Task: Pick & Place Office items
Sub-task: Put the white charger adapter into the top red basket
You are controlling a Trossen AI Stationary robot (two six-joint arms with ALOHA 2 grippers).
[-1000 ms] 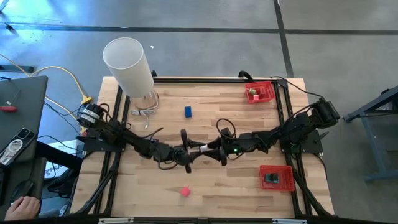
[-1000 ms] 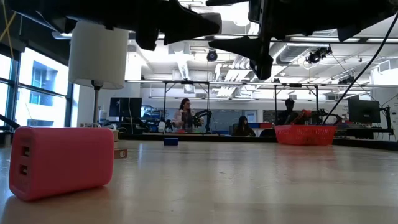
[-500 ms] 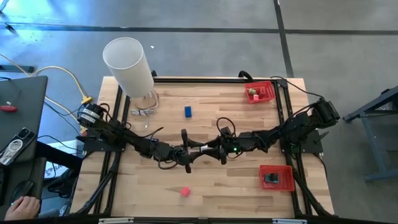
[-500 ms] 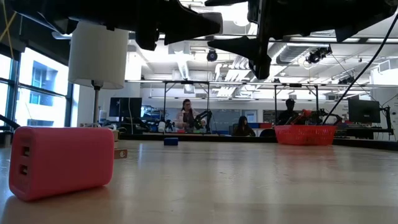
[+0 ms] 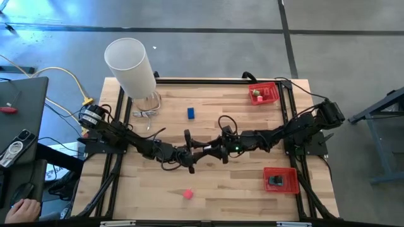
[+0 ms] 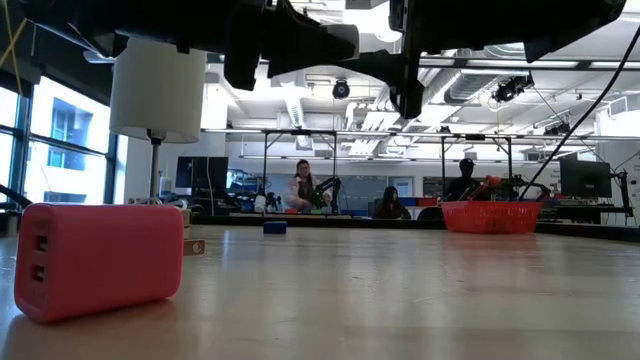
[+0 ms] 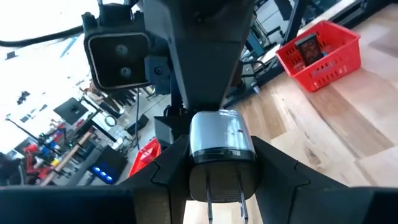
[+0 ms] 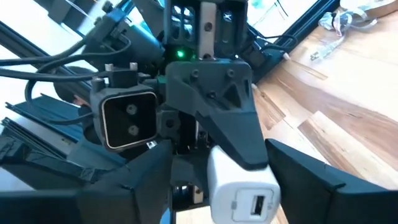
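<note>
You see the white USB charger between the left gripper jaws, clenched on it above the surface. The right gripper jaws stand around its other end, not clearly grasping yet.

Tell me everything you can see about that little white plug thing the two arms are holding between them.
The white charger block is a small rounded plastic cube, looking silvery in the left wrist view. One end has a USB socket, the other two metal prongs. It hangs in the air above the middle of the wooden table, lying level. The left gripper clamps it between its dark fingers, while the right gripper brackets the socket end.
</note>
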